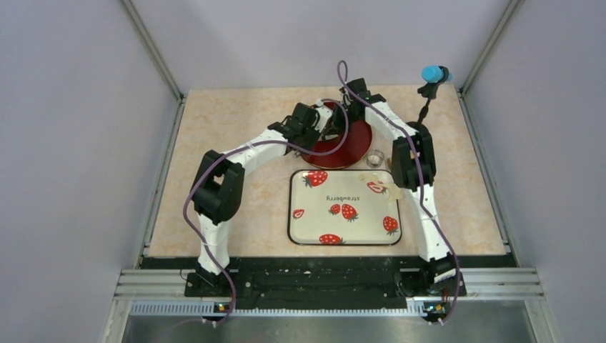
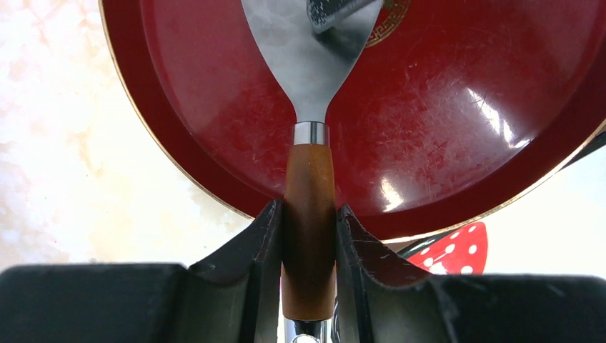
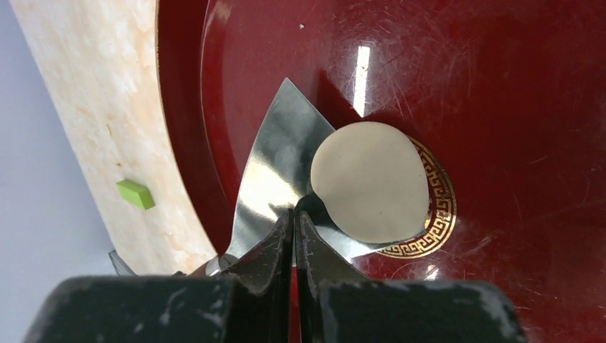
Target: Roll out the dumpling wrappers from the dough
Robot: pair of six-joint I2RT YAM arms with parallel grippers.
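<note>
Pale lilac walls [image 1: 71, 143] enclose a peach marbled tabletop [image 1: 236, 114].

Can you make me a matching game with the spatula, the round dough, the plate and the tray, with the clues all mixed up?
Things:
1. spatula
2. dumpling wrapper
3. plate
4. tray

Clues:
A. has strawberry pictures on it
B. dark red and shiny
C. its handle is gripped in the left pincer
D. pale, round and flat

Pairs: 1-C, 2-D, 3-B, 4-A
</note>
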